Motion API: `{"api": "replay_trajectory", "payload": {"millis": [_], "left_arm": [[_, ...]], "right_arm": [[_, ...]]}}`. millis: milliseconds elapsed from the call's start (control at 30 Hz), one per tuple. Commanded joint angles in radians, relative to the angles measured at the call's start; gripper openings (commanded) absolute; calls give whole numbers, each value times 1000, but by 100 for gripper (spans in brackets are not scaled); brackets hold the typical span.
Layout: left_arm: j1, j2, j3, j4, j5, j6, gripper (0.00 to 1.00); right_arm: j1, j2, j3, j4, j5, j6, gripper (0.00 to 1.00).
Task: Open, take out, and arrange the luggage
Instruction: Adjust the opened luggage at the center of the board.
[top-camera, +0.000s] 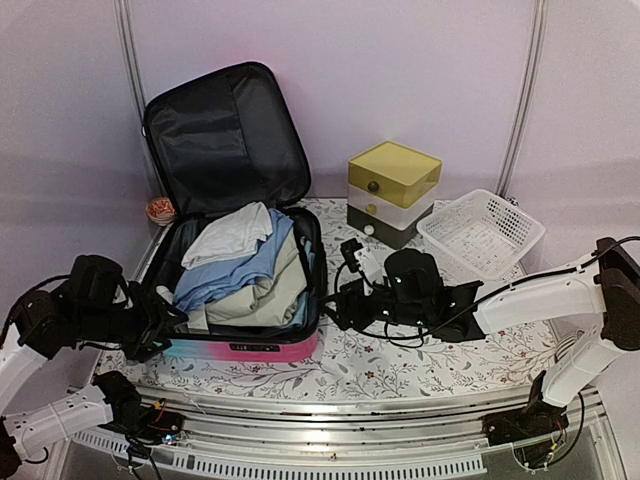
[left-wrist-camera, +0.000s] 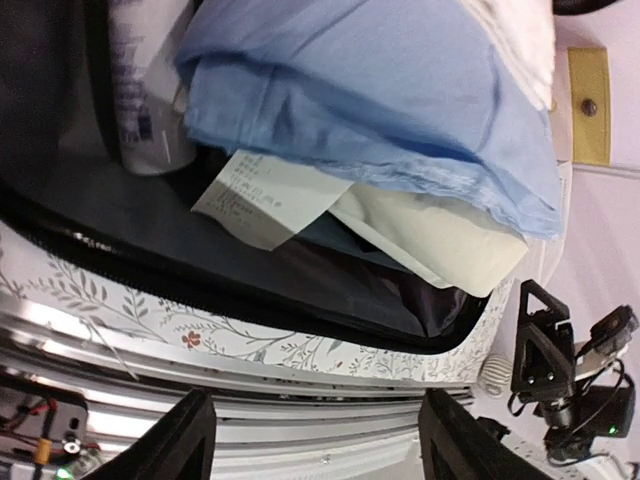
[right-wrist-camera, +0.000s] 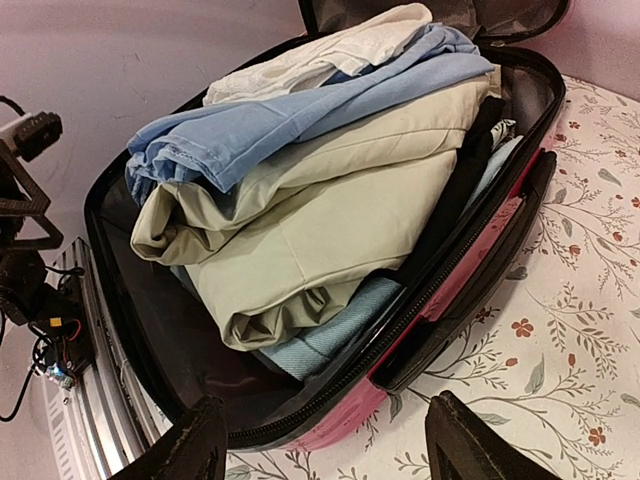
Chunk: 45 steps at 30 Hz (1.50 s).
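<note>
The luggage (top-camera: 250, 348) lies open on the table, its black-lined lid (top-camera: 225, 130) leaning back against the wall. Folded clothes fill it: a white piece (top-camera: 235, 232) on top, a blue one (top-camera: 245, 262), a beige one (top-camera: 268, 292). My left gripper (top-camera: 163, 322) hovers at the case's front left corner, open and empty. In its wrist view the left gripper (left-wrist-camera: 325, 440) faces the black rim (left-wrist-camera: 200, 280), the blue cloth (left-wrist-camera: 370, 100) and a paper slip (left-wrist-camera: 265, 195). My right gripper (top-camera: 335, 305) is beside the case's right side. The right gripper (right-wrist-camera: 330, 445) is open, facing the pink shell (right-wrist-camera: 340, 415) and beige cloth (right-wrist-camera: 340, 220).
A yellow-topped drawer box (top-camera: 393, 190) and a white mesh basket (top-camera: 480, 232) stand at the back right. A small round object (top-camera: 160, 210) sits left of the lid. A white bottle (left-wrist-camera: 150, 90) is tucked inside the case. A metal rail (top-camera: 330, 430) runs along the near edge.
</note>
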Motion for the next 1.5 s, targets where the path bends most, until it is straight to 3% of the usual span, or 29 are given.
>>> {"api": "replay_trajectory", "payload": {"millis": [0, 133, 267, 400, 600, 767, 1133, 1367, 1467], "left_arm": [[3, -39, -90, 81, 100, -256, 74], [1, -81, -173, 157, 161, -377, 83], [-8, -130, -277, 320, 197, -465, 81], [-26, -115, -293, 340, 158, -501, 80], [-39, -98, -352, 477, 162, -581, 94], [-58, -85, -398, 573, 141, -635, 97], [-75, 56, -446, 704, 49, -678, 81], [-97, 156, -398, 650, -71, -664, 72], [-119, 206, -354, 553, -121, -677, 71]], "right_arm": [[-6, -12, -8, 28, -14, 11, 70], [-8, -19, -14, 28, -12, 11, 70], [-8, -19, -16, 30, -11, 14, 70], [-9, -15, -15, 31, -14, 10, 70], [-12, -17, -15, 31, -17, 6, 70], [-15, -22, -17, 30, -19, 5, 70], [-21, -38, -30, 28, -22, 2, 70], [-27, -40, -34, 29, -23, 0, 70], [-29, -41, -38, 30, -22, -1, 70]]}}
